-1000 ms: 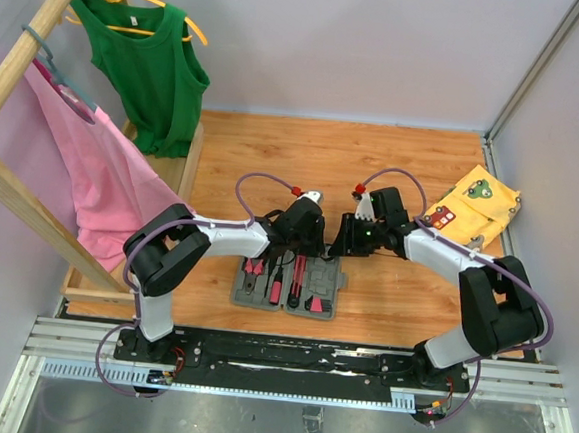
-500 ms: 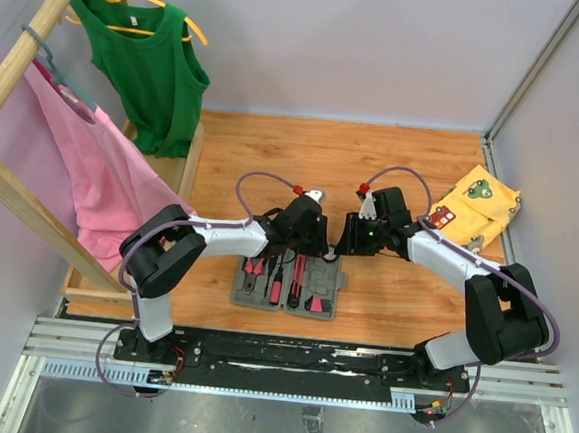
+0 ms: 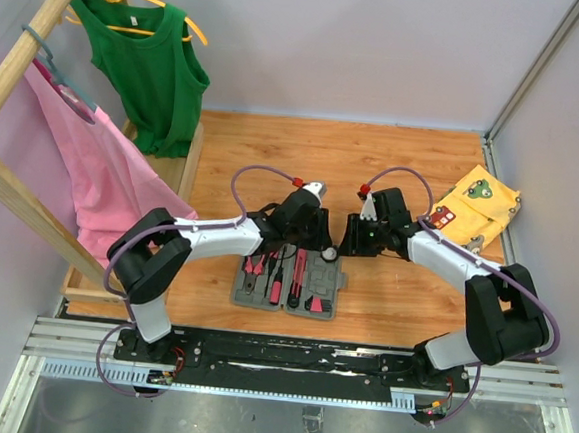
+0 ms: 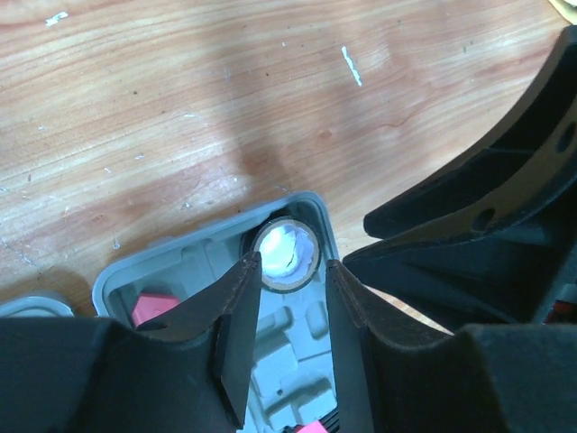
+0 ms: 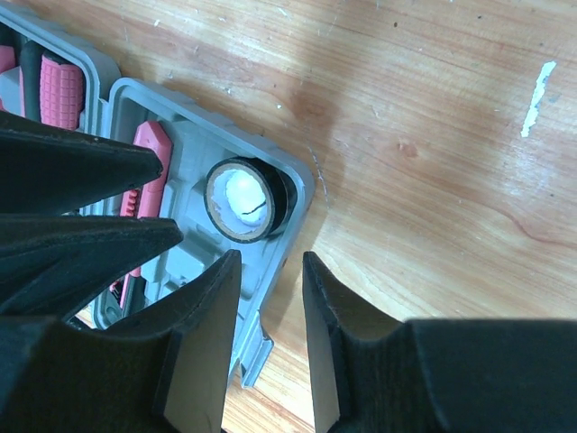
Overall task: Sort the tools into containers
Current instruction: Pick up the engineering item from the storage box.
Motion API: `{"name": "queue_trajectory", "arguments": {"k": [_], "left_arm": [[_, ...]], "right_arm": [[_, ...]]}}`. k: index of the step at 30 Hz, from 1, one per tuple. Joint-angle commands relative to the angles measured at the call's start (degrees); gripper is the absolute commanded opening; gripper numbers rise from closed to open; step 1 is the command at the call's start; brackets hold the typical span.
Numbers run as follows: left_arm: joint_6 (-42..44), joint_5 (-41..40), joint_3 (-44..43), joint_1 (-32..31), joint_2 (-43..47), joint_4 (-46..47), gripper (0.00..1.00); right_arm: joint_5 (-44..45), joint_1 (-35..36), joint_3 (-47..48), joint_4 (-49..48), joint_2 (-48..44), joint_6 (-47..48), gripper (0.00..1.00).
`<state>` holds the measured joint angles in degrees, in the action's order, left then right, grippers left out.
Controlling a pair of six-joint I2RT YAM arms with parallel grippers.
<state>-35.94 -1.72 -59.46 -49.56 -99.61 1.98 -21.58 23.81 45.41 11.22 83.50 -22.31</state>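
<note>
The grey tool case (image 3: 338,287) lies open on the wooden floor, with pink-and-black tools (image 3: 298,277) in its slots. The round black-white disc (image 3: 329,252) sits in the case's far right corner pocket, also shown as the disc (image 4: 286,253) and the disc (image 5: 245,200). My left gripper (image 4: 290,268) hovers just short of the disc, open, with nothing between its fingers. My right gripper (image 5: 270,262) is open too, its fingers either side of the case rim (image 5: 293,185) in view; whether they touch it I cannot tell. Pink handles (image 5: 61,90) show at the left.
A yellow patterned cloth (image 3: 476,206) lies at the right wall. On the left a wooden rack (image 3: 33,36) carries a green top (image 3: 151,65) and a pink garment (image 3: 102,182). The two arms' wrists nearly meet above the case's far edge.
The left gripper's jaws have opened slightly and risen. The disc, hidden under the grippers a second ago, now shows in the case's corner. The right gripper has barely shifted.
</note>
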Motion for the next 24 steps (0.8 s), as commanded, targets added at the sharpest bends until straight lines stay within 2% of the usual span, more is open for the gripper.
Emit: {"name": "queue_trajectory", "arguments": {"k": [1, 15, 20, 24], "left_arm": [[0.5, -0.6, -0.7, 0.3, -2.4, -0.3, 0.39], [0.3, -0.5, -2.0, -0.1, -8.2, -0.2, 0.33], [0.1, -0.7, -2.4, -0.1, -9.0, -0.5, 0.24], [0.0, -1.0, -2.4, -0.1, -8.1, -1.0, 0.13]], "right_arm": [[2.2, -0.7, -0.7, 2.0, -2.1, 1.2, 0.35], [2.1, -0.7, -1.2, 2.1, -3.0, 1.6, 0.35], [2.2, -0.8, -1.7, 2.3, -3.4, 1.8, 0.35], [2.6, -0.8, -1.6, 2.6, -4.2, 1.9, 0.35]]}}
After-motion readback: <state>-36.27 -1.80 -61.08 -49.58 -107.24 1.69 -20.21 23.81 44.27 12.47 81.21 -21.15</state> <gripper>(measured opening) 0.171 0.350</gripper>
